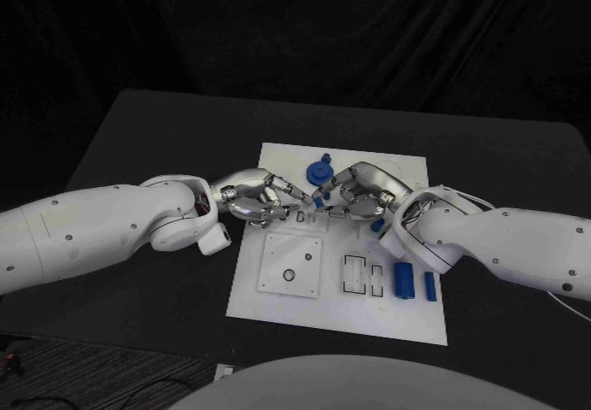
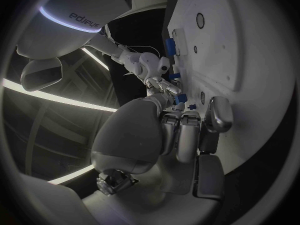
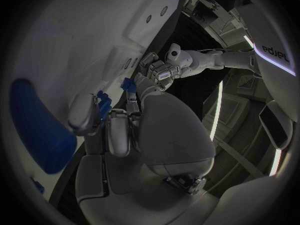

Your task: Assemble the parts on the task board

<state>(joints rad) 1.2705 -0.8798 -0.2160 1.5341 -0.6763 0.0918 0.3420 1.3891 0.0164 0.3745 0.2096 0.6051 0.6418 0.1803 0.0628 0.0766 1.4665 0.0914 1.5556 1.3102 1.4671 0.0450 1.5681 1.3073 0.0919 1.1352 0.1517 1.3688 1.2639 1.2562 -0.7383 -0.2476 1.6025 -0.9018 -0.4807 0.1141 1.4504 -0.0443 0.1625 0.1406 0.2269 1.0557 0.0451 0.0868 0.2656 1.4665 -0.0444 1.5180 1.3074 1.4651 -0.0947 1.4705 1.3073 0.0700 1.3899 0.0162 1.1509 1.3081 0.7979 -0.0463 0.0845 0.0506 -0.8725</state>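
Note:
The white task board (image 1: 283, 295) lies in the middle of the table. My two hands meet over its far half. My right hand (image 1: 364, 192) pinches a small blue part (image 3: 103, 104) between thumb and fingers, just above the board. My left hand (image 1: 259, 198) has its fingers curled, and their tips reach a small blue part (image 2: 181, 98) between the two hands (image 1: 318, 202). Whether the left hand grips it is hidden. A round blue part (image 1: 320, 171) sits on the board's far edge. Two blue bars (image 1: 403, 279) (image 1: 430, 286) lie at the board's near right.
A raised white square plate (image 1: 292, 265) with holes occupies the board's near left. Beside it are rectangular slots (image 1: 354, 273). Another blue piece (image 1: 377, 226) shows under my right wrist. Black table (image 1: 148, 325) surrounds the board.

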